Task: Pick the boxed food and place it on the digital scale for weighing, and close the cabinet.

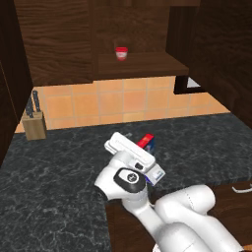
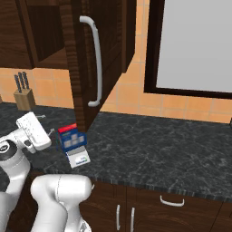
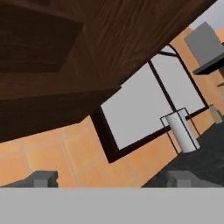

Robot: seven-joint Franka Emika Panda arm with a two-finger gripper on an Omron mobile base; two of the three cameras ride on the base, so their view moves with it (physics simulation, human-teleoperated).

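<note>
The boxed food [image 2: 71,137], a blue carton with a red top, stands upright on the digital scale [image 2: 79,157] on the dark counter. In the left base view the boxed food [image 1: 146,142] peeks out behind my hand, and the digital scale [image 1: 157,175] is mostly hidden by it. My gripper [image 2: 37,131] sits just left of the carton, apart from it. In the hand view the gripper [image 3: 113,178] is open, its fingertips [image 3: 42,178] wide apart with nothing between them. The cabinet [image 1: 59,44] stands open; its door [image 2: 86,59] with the silver bar handle [image 2: 96,63] swings out over the counter.
A red-and-white cup [image 1: 121,53] sits on the open cabinet shelf. A light-wood knife block [image 2: 24,98] stands at the back left of the counter [image 2: 158,145]. A window [image 2: 195,45] is on the back wall, toward the right. A grey roll [image 3: 183,131] stands farther along.
</note>
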